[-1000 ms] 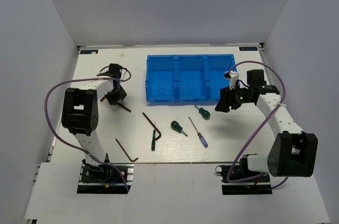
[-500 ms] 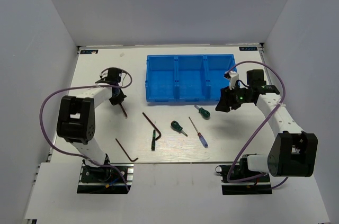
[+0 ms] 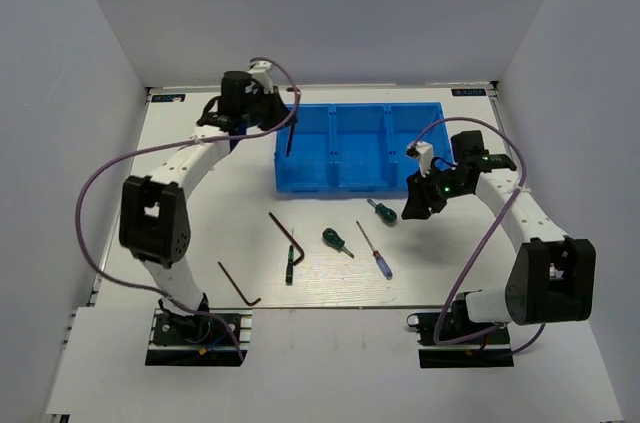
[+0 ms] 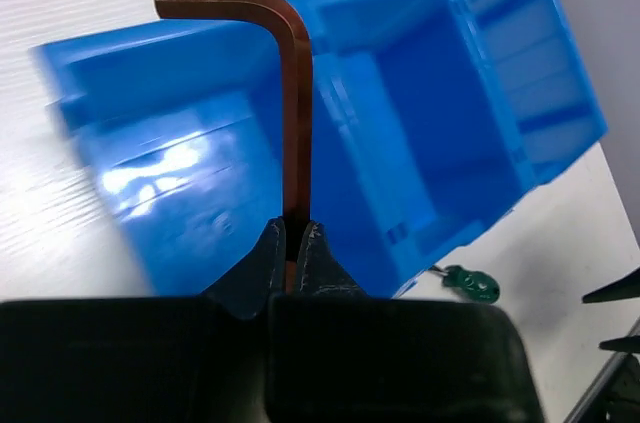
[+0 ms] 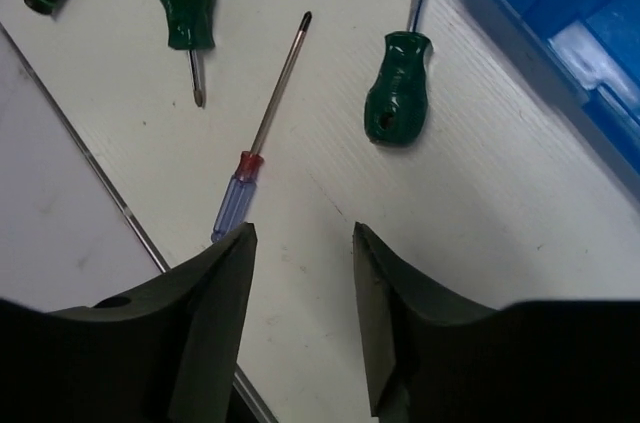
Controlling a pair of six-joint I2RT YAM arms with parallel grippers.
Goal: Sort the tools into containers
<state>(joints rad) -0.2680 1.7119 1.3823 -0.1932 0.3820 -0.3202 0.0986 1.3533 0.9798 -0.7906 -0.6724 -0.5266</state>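
My left gripper point(image 3: 282, 111) is shut on a thin brown L-shaped hex key point(image 3: 290, 135), held in the air over the left compartment of the blue bin point(image 3: 360, 186). In the left wrist view the hex key point(image 4: 296, 123) rises straight out from the pinched jaws of the left gripper point(image 4: 293, 233), above the bin point(image 4: 450, 143). My right gripper point(image 3: 415, 205) is open above the table. It hangs just right of a stubby green-handled screwdriver point(image 3: 381, 210). The right wrist view shows the right gripper point(image 5: 300, 243) with that screwdriver point(image 5: 397, 101) ahead of its empty jaws.
On the table lie a second stubby green screwdriver point(image 3: 335, 240), a blue-red slim screwdriver point(image 3: 376, 251), a dark green-marked screwdriver point(image 3: 291, 265) and two hex keys point(image 3: 285, 233) point(image 3: 240, 285). Purple cables point(image 3: 100, 183) loop beside both arms. White walls enclose the table.
The left gripper shut on a hex key at the table's left side, lifted it and carried it up and right over the bin. The right gripper shifted slightly left and narrowed a little.
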